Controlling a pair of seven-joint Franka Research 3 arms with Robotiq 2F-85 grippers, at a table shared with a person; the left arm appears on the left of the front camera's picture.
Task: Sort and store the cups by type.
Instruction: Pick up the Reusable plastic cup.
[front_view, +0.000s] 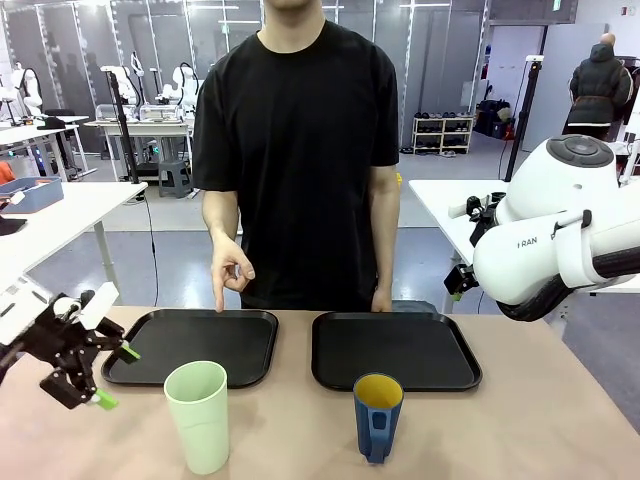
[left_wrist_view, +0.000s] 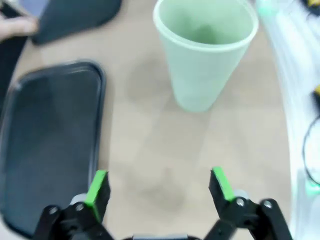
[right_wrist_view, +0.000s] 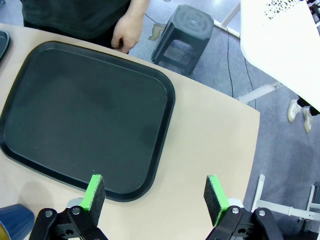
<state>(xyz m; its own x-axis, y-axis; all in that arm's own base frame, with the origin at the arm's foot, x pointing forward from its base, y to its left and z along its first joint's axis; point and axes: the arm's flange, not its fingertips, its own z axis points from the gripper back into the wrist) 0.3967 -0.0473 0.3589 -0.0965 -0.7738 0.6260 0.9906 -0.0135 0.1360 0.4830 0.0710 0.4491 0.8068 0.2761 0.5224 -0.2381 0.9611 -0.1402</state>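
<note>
Green tumbler (front_view: 198, 415) — right arm (front_view: 560, 255) lettered "RAN"

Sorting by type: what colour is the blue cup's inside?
Yellow inside the blue cup; front view shows it best.

Glossy white rounded right arm (front_view: 555, 235) with dark lettering, black left end effector (front_view: 118, 377), green pads (front_view: 129, 352), person's black T-shirt (front_view: 295, 150)

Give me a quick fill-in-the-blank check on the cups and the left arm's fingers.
The green cup stands upright on the bare ____.
The blue cup is ____ inside.
The left arm's fingers stand ____, with nothing between them.
Missing words: table; yellow; open.
</note>
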